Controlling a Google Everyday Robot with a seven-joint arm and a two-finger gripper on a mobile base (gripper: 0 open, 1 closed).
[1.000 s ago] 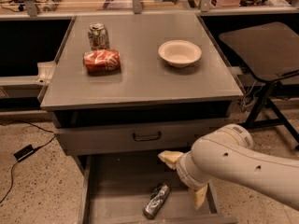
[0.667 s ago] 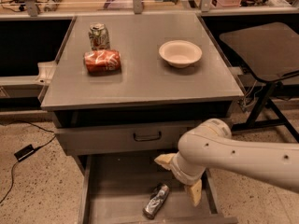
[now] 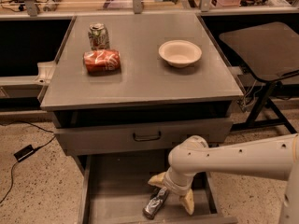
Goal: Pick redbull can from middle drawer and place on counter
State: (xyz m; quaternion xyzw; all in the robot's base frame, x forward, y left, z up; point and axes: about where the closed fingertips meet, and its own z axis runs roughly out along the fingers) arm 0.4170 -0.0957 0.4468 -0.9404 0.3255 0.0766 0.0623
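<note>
The redbull can, slim and silver-grey, lies on its side on the floor of the open middle drawer. My gripper hangs over the drawer just above and right of the can. Its two cream fingers are spread apart, one at the can's upper end and one to its right. The jaws hold nothing. The counter is the grey cabinet top above.
On the counter lie a red soda can on its side, an upright greenish-white can and a cream bowl. A shut drawer front with a black handle is above the open drawer. A black table stands at right.
My arm has moved left and lower into the drawer, bringing the gripper closer to the can. The can has not moved.
</note>
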